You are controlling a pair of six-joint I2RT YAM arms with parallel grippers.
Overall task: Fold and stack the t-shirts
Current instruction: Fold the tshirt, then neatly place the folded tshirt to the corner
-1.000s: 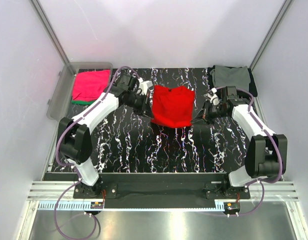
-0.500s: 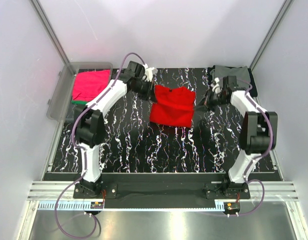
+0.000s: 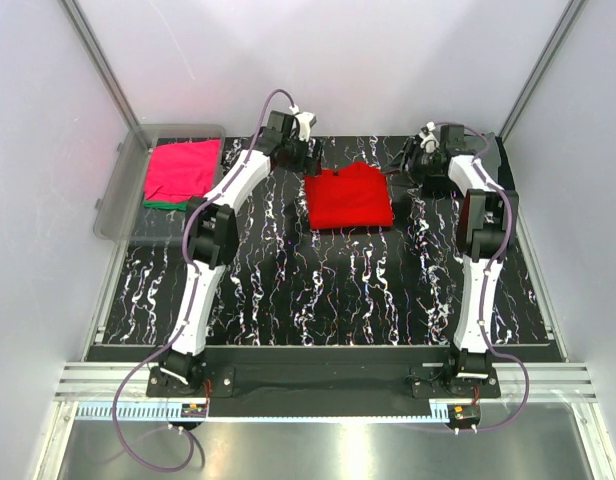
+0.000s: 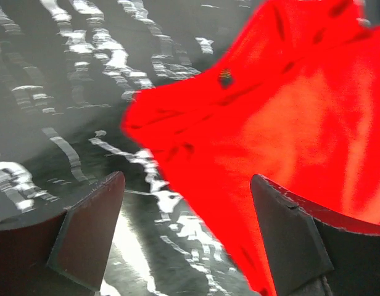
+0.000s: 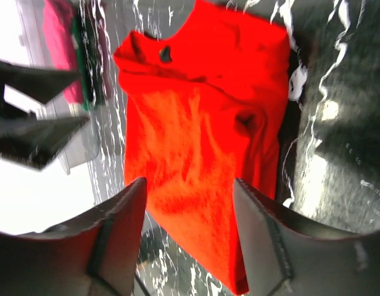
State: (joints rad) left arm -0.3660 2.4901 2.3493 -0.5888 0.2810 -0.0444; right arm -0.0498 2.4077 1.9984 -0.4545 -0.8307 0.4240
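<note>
Folding the red t-shirt (image 3: 348,198) — left gripper (image 4: 187,216) and right gripper (image 5: 187,209) both released, empty, beside it — then likely regrasping for another fold.

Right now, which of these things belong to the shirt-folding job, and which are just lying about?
Part of the job:
red t-shirt, partly folded mid-table
pink t-shirt, lying on a green t-shirt

Just lying about:
clear plastic bin
marbled table
</note>
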